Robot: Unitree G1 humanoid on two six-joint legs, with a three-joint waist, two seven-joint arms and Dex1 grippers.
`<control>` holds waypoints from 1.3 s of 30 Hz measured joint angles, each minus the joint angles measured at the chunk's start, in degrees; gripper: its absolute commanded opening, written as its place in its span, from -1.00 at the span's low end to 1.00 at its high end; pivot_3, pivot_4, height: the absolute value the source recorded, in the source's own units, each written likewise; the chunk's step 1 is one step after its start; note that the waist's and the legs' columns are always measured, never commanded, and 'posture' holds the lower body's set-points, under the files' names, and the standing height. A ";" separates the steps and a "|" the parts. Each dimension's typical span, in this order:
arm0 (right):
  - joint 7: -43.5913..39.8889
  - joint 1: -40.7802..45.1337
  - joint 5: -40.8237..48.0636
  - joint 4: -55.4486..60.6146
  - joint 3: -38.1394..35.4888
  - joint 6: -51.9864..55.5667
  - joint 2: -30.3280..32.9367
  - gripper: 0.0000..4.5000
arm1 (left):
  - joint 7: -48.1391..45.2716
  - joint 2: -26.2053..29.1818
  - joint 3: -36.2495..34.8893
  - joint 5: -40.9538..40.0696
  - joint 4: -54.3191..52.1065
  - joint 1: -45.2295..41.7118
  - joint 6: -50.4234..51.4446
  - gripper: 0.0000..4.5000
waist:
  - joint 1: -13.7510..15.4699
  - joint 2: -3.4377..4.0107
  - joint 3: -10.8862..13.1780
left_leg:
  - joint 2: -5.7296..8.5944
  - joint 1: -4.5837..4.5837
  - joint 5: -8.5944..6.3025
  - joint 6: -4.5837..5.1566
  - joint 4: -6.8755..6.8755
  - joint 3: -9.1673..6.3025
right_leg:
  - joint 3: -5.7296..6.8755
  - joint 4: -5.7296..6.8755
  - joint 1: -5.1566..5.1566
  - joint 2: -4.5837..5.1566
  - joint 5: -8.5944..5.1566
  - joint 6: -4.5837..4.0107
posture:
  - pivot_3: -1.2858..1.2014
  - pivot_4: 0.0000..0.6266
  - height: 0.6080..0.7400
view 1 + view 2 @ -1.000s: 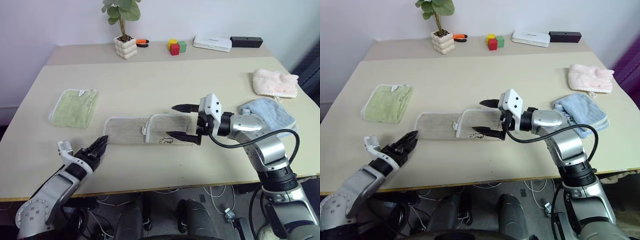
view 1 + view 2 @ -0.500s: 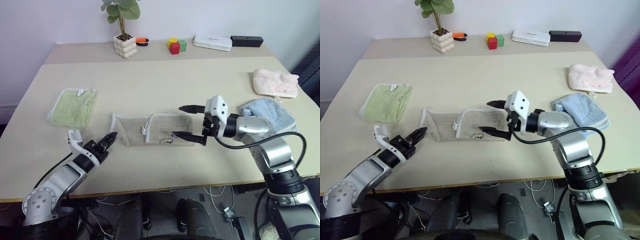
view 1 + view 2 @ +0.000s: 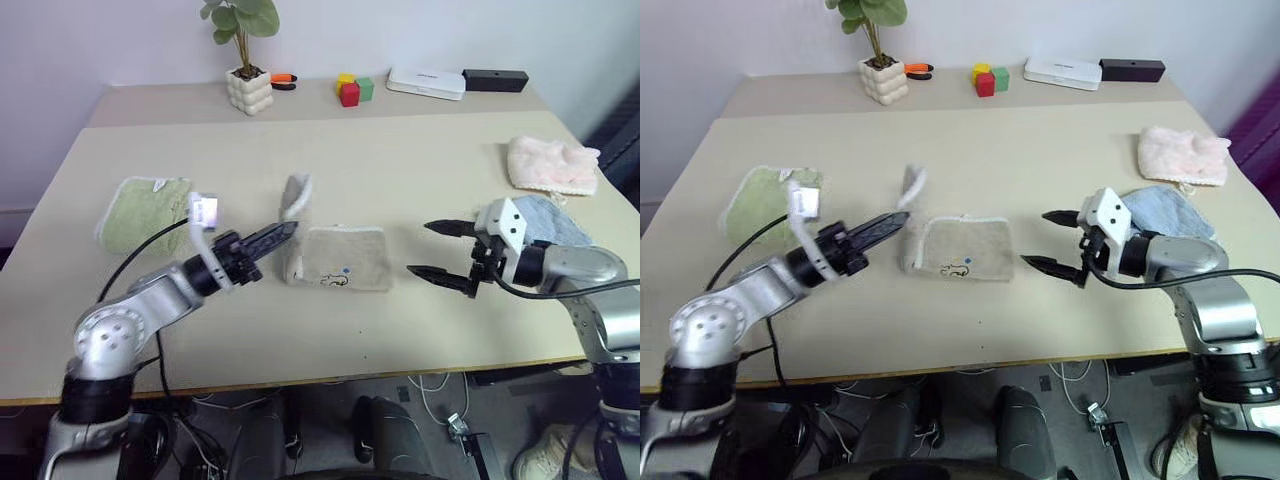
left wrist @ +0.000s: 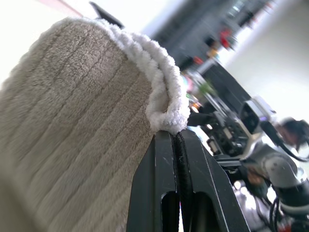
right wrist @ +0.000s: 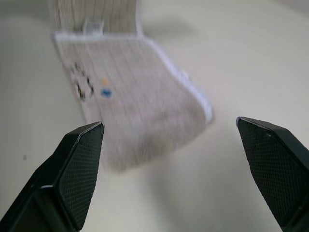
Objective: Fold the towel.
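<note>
The beige towel (image 3: 340, 260) lies folded in the middle of the table (image 3: 300, 150), its dark embroidered mark facing up. My left gripper (image 3: 287, 231) is shut on the towel's whitish left edge (image 4: 164, 116) and holds that end raised off the table as an upright flap (image 3: 294, 196). The left wrist view shows the two black fingers (image 4: 159, 174) pressed together on the edging. To the right of the towel my right gripper (image 3: 421, 249) hovers open and apart from it, and the towel (image 5: 130, 111) shows between its fingers (image 5: 72, 174) with nothing held.
A light-green cloth (image 3: 145, 212) lies at the left. A light-blue cloth (image 3: 555, 222) and a pink cloth (image 3: 550, 165) lie at the right. At the back stand a potted plant (image 3: 250, 92), coloured blocks (image 3: 352, 92), a white box (image 3: 425, 85) and a black box (image 3: 493, 80).
My left gripper closed on the towel's left edge and carried it up and to the right. My right gripper drew back to the right, off the towel, still open.
</note>
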State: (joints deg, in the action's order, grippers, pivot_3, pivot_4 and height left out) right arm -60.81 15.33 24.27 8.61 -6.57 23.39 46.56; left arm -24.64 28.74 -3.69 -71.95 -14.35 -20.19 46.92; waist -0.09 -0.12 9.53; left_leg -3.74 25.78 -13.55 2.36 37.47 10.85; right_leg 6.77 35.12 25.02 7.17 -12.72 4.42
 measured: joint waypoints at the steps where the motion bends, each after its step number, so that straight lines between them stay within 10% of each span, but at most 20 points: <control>1: -0.27 -0.85 0.95 0.38 -1.23 0.46 0.21 1.00 | -1.71 -0.87 2.34 2.82 1.58 -1.83 -0.17 -0.97 | 0.23 0.00 0.00 | 0.01 -0.01 0.00 0.01 0.01 0.00 | 0.00 0.00 -0.01 0.00 0.00 0.00 | 0.03 -0.52 1.00; 15: 5.25 -10.52 6.52 12.88 -10.57 5.22 0.92 1.00 | -18.25 -14.85 18.99 30.74 23.72 -14.24 -6.90 -0.97 | 0.78 -0.02 0.03 | -0.10 0.06 -0.07 0.14 0.38 -0.28 | 0.11 0.05 -0.01 -0.08 0.00 0.00 | 0.03 -0.52 1.00; 26: 7.78 -9.26 7.38 13.63 -10.21 5.83 0.72 1.00 | -26.01 -17.71 18.77 35.01 25.81 -13.62 -5.20 0.99 | 0.74 -0.02 0.03 | -0.09 0.56 -0.03 0.42 0.67 -0.33 | 0.13 0.15 0.19 -0.06 0.06 0.11 | 0.03 -0.52 1.00; 37: 14.71 2.88 8.04 7.26 -7.60 3.95 -8.64 1.00 | -30.07 -17.03 6.97 28.65 16.11 -10.93 -7.77 0.99 | 0.64 -0.01 0.02 | -0.11 0.58 0.07 0.29 0.76 -0.34 | 0.13 0.28 0.19 -0.07 0.11 0.18 | 0.03 -0.52 1.00; 39: 18.50 5.08 8.96 7.24 -7.45 4.11 -13.21 1.00 | -27.04 -17.40 2.18 26.41 15.96 -12.98 -7.60 0.75 | 0.67 0.01 0.01 | -0.10 0.57 0.07 0.30 0.78 -0.34 | 0.13 0.32 0.16 -0.09 0.19 0.32 | 0.03 -0.52 1.00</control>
State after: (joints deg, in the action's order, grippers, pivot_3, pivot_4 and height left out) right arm -42.32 20.41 33.23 15.85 -14.03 27.50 33.36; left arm -51.68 11.34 -1.51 -45.53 1.61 -33.17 39.31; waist 0.58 -0.11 9.54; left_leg -3.84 26.34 -13.47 2.65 38.25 10.50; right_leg 6.90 35.43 25.18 7.09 -12.53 4.74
